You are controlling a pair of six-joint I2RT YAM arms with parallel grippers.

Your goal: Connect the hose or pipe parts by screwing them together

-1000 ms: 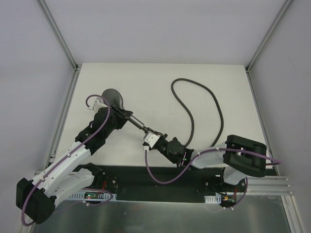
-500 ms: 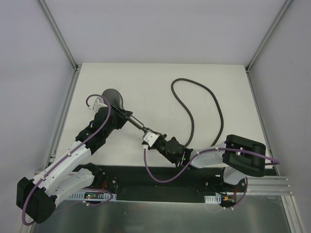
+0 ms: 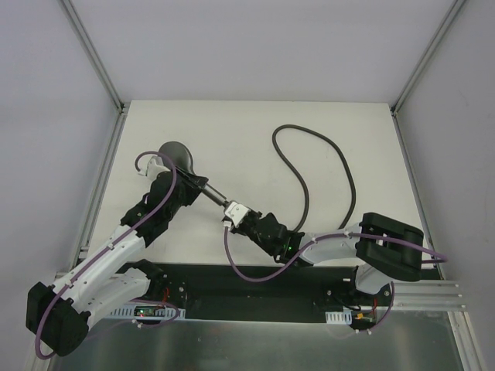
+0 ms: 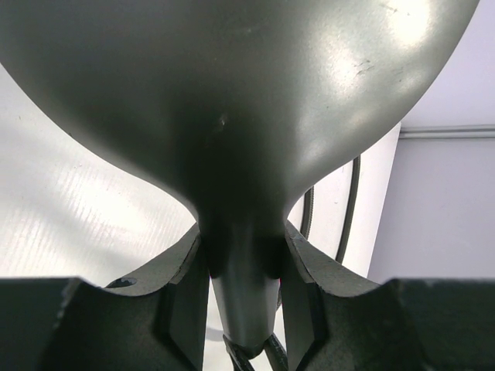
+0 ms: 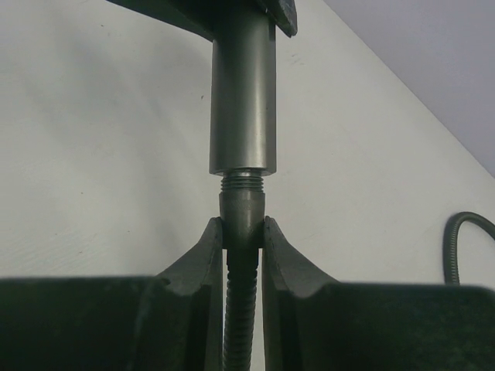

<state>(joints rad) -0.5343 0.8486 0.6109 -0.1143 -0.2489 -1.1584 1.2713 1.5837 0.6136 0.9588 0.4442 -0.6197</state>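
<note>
- Plainly, the shower head [image 4: 232, 100] was dark grey and smooth with a soft sheen. Its round head flared wide from a narrow neck and ran off the top and sides of the left wrist view.
- The left gripper [image 4: 244, 263] was clamped on that neck, a dark finger pressed to each side, holding the shower head over the left-middle part of the white surface [image 3: 255, 131].
- The handle [image 5: 243, 100] was a plain straight cylinder that ended in a short band of fine screw thread [image 5: 242, 183].
- The hose [image 3: 329, 158] was thin, dark grey and ribbed along its length. It lay in a large loop on the right half of the surface.
- Its end fitting [image 5: 242, 207], a small smooth collar, sat in line with the handle and met the threaded band, with some thread showing above it.
- The right gripper [image 5: 243, 232] was closed on that end fitting, one finger on each side, with the ribbed hose running down between them.
- How far the thread had gone into the end fitting could not be told.
- The handle's upper part was cut off by the dark body of the left gripper at the top of the right wrist view.
- In the top view, both runs of the hose passed out of sight under the right arm.
</note>
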